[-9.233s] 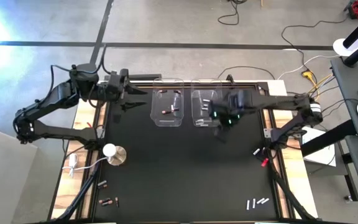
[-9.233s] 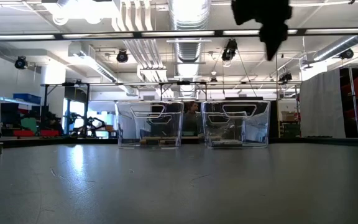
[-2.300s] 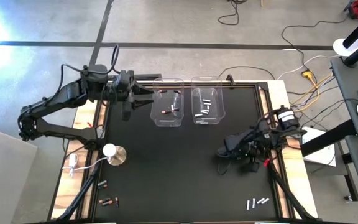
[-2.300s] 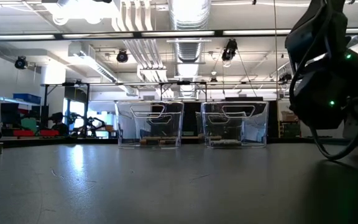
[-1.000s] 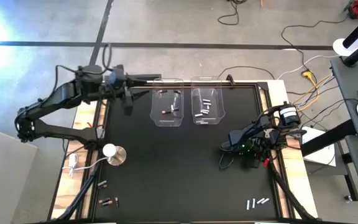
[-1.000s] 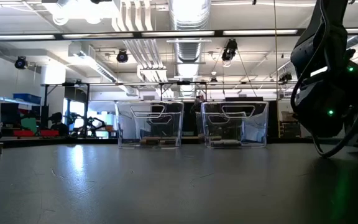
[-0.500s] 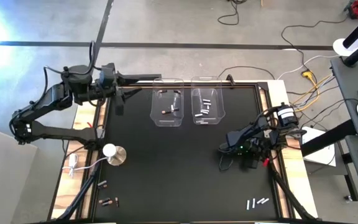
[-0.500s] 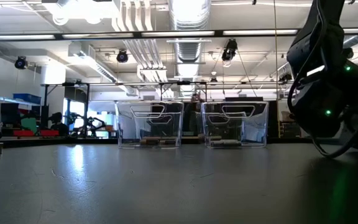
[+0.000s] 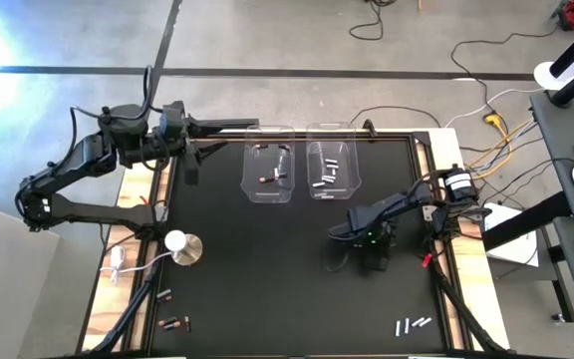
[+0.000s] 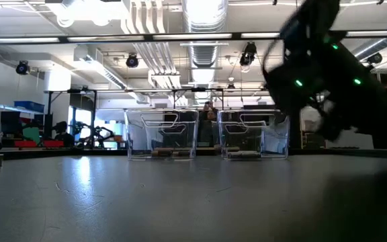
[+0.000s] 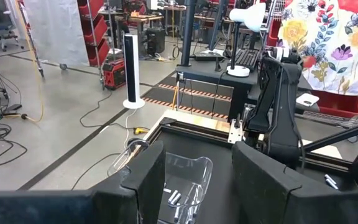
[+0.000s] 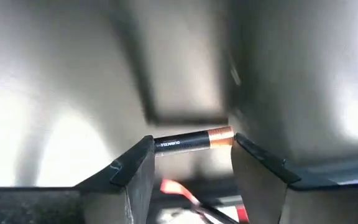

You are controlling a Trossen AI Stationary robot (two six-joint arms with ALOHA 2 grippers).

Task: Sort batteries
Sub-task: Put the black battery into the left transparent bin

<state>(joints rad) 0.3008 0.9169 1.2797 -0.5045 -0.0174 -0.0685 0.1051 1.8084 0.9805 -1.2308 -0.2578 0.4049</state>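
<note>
A copper-topped battery [image 12: 193, 141] is being pinched between the fingers [image 12: 135, 170] of the right gripper [image 9: 350, 233] above the right half of the table [image 9: 267, 289].

The battery is being held crosswise, each end pressed by one finger, with the black mat blurred behind it. The left gripper [image 9: 199, 152] is being held near the far left corner of the table, beside the left clear bin [image 9: 268, 173], its fingers [image 11: 152, 176] spread with nothing between them. A dark battery is lying in the left clear bin, and silvery batteries [image 9: 327, 176] are lying in the right clear bin [image 9: 331, 172]. More silvery batteries [image 9: 412, 324] are lying near the near right corner, and dark batteries [image 9: 170, 321] near the near left corner. A white knob [image 9: 181, 245] is standing by the left edge.
</note>
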